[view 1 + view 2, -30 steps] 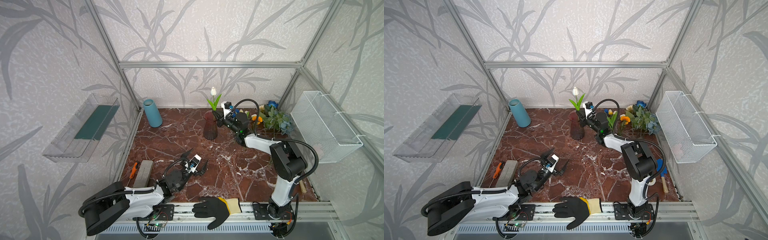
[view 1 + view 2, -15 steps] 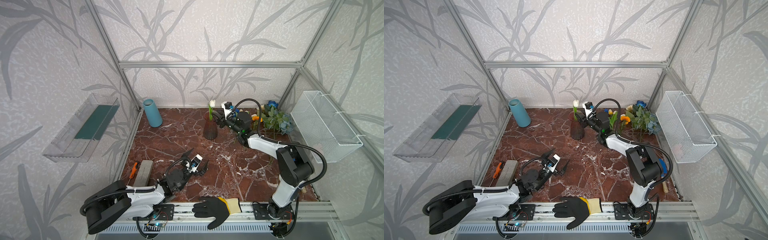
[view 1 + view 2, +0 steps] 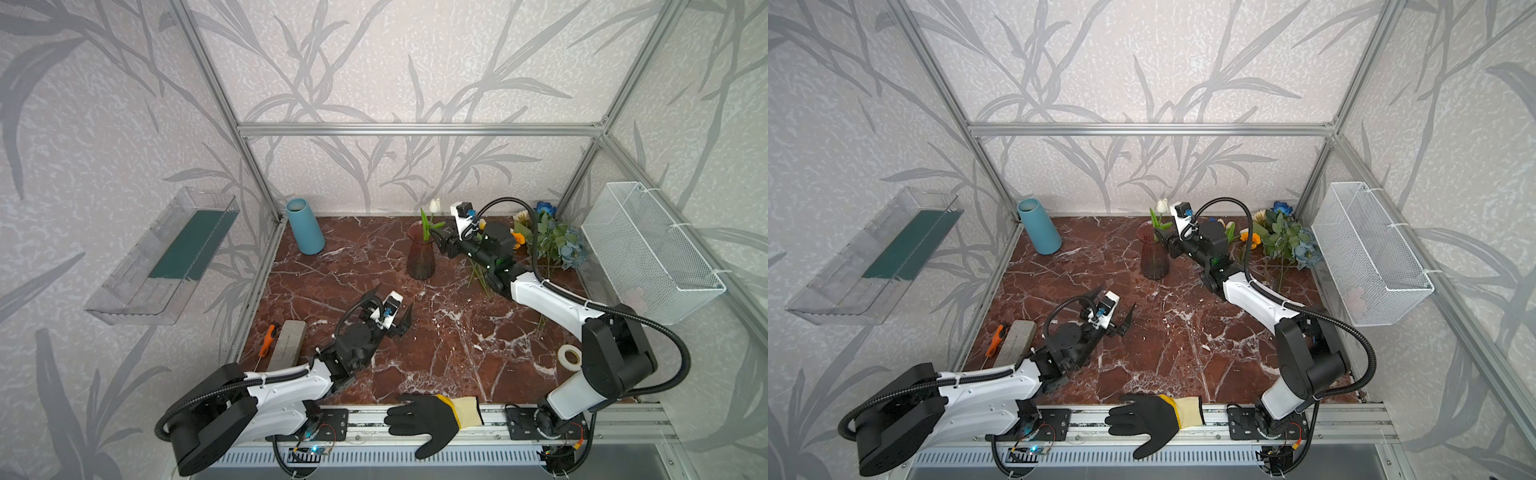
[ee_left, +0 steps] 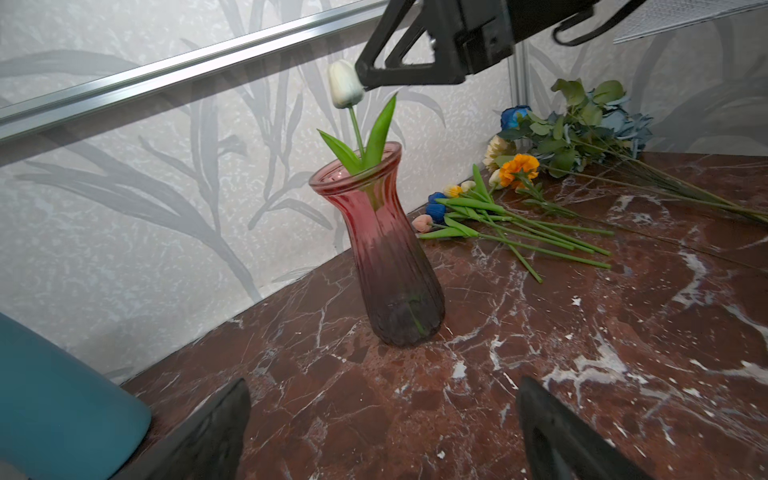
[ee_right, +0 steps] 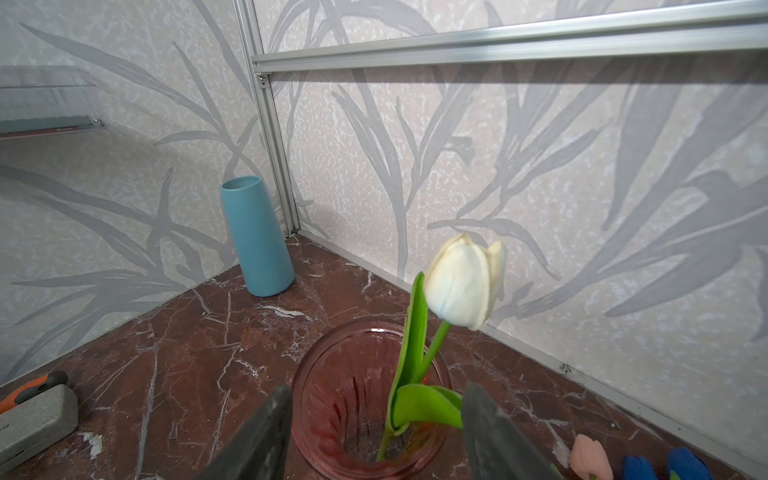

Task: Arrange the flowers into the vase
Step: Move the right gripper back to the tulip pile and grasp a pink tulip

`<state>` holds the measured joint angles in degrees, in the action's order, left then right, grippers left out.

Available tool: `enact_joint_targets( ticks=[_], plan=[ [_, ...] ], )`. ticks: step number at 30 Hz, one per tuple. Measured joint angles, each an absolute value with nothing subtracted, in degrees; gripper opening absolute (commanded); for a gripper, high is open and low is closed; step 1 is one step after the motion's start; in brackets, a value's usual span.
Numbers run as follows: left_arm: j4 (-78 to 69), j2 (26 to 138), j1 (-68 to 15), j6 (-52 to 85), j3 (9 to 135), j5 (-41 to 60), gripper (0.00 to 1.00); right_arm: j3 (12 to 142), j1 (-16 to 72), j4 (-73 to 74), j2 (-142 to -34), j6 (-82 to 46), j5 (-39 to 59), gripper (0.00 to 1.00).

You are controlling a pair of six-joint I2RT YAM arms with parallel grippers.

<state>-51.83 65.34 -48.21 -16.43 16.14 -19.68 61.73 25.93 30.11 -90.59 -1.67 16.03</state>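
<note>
Tulip [image 5: 463, 282] has sunk into vase [image 5: 316, 353], between parted right jaws.

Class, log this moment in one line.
white artificial tulip: in pink ribbed glass vase | right claw: open beside it | left claw: open, empty

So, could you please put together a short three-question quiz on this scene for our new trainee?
1. True or false: the white tulip stands in the pink vase.
2. Which hand is up beside the tulip, open?
3. The other flowers lie: A) on the table, B) in the vase, C) in a hand.
Key: 1 true; 2 the right hand; 3 A.
</note>
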Motion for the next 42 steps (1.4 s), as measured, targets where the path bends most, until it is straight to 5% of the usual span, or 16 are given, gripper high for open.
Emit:
enact_joint_targets(
  ticks=[13,20,24,42],
  plan=[
    [-43.0,68.0,-36.3,-5.3,22.1,-9.7,0.99,61.7,23.9,20.4,-86.9,-6.7,9.2,0.66],
    [-40.6,64.9,-36.3,-1.7,14.8,-6.5,0.99,61.7,16.0,9.7,-87.8,-10.0,4.0,0.46],
    [-40.3,62.0,-36.3,-1.4,12.3,-5.2,0.99,68.6,12.6,-1.5,-94.6,-8.9,3.5,0.35],
    [-43.0,57.8,-36.8,-1.5,9.9,-3.3,0.99,104.0,12.8,-37.1,-124.6,1.1,3.9,0.35]
  ],
)
